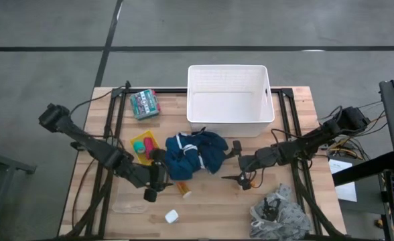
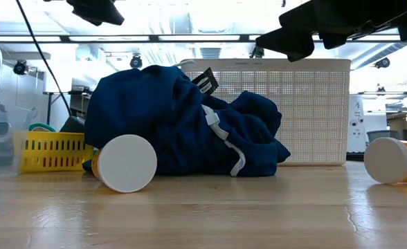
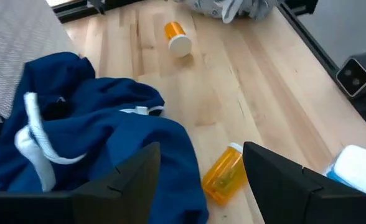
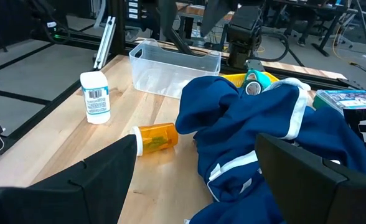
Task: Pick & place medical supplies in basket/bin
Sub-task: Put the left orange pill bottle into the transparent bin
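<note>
A dark blue garment [image 1: 195, 155] lies heaped in the middle of the table, in front of the white slotted tub [image 1: 228, 124]. An orange pill bottle [image 3: 223, 176] lies on its side by the garment's near edge. My left gripper [image 1: 158, 177] is open, high above the table and clear of this bottle. My right gripper [image 1: 236, 163] is open at the garment's right edge, and the garment [image 4: 245, 137] fills the space ahead of its fingers. A second orange bottle [image 3: 178, 37] lies on its side farther right. A yellow tray [image 1: 145, 146] holds tape rolls.
A clear plastic box [image 1: 128, 202] and a small white labelled bottle [image 4: 96, 96] stand near the front left. A grey-white patterned cloth [image 1: 277, 213] lies at the front right. A green patterned packet [image 1: 145, 104] lies at the back left. Black frame rails run along the table's sides.
</note>
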